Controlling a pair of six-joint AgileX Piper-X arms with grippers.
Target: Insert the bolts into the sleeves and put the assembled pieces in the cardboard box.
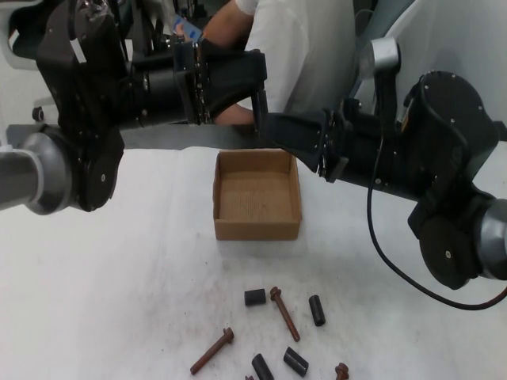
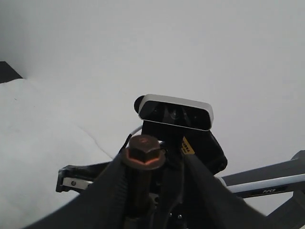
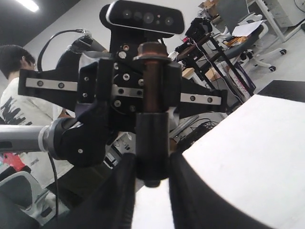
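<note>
Loose bolts [image 1: 284,313] and sleeves [image 1: 317,309], 6 o'clock of the cardboard box [image 1: 257,229].
Left gripper [image 2: 152,160] clamps one bolt [image 2: 145,150], right gripper [image 3: 151,162] its sleeve [image 3: 152,133], at the box's 12 o'clock.

Bench top [image 1: 119,261]: white, matt, faintly scuffed.
Wall [image 2: 200,38]: plain white.
Ceiling light [image 3: 27,5]: bright strip on a pale grey ceiling.
Office chair [image 3: 259,50]: castor base, standing on a pale grey floor [image 3: 291,62].
Desks [image 3: 209,33]: cluttered, in the room behind.
Dark surface [image 3: 286,90]: just beyond the bench edge.

The right gripper [image 3: 152,164] clamps a black sleeve [image 3: 152,140] with a bolt [image 3: 152,78] set into its end.
</note>
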